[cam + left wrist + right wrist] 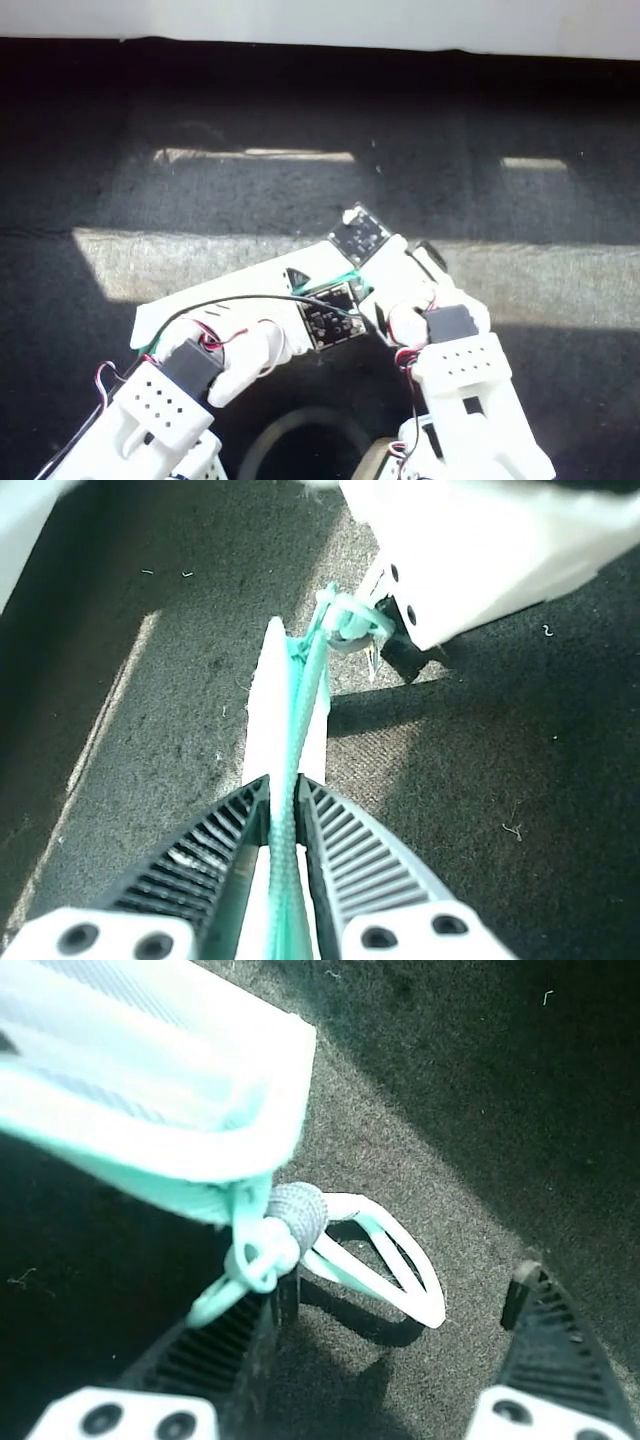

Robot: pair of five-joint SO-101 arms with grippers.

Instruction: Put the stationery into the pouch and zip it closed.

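Surface: dark, felt-like mat crossed by pale bands of sunlight, with a white strip of wall along its far edge. We note the white and mint pouch on the mat between the two arms. The left gripper is clamped on the pouch's mint zipper edge. The right gripper stands apart, with the zipper's pull loop lying between its fingers.

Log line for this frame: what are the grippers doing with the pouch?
left gripper: shut on pouch edge | right gripper: open, zip pull between its jaws
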